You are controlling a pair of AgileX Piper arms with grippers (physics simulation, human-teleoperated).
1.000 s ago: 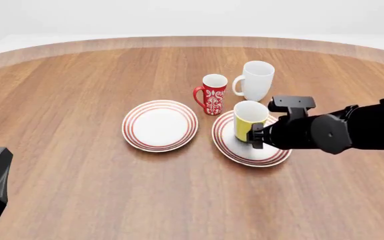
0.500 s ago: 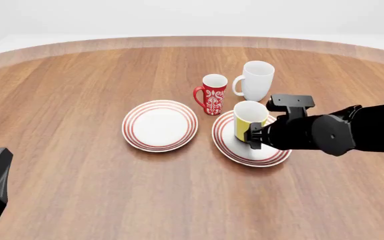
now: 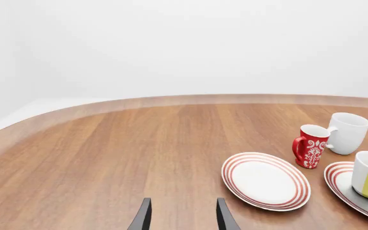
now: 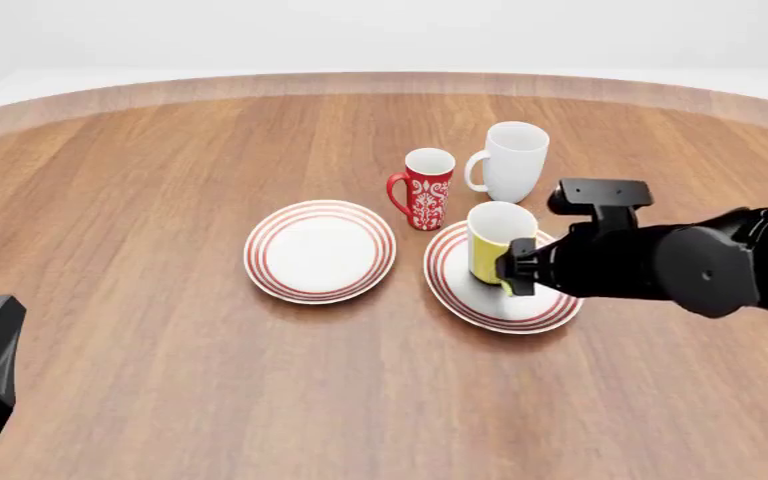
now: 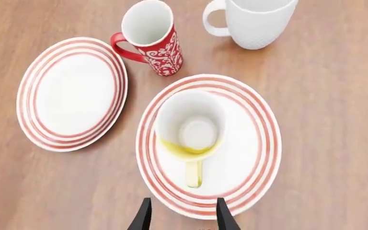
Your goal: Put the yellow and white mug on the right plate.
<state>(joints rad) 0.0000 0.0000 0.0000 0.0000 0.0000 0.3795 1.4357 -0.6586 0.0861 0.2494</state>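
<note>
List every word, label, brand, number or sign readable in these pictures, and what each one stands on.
None: no readable text anywhere.
The red mug carries only a white ornamental pattern, no letters.
The yellow and white mug, the white mug and both plates, left and right, bear no writing.

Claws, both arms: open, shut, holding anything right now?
Left claw: open, holding nothing.
Right claw: open, empty, fingertips either side of the handle of the yellow and white cylindrical mug, which stands on the right red-ringed white plate.
</note>
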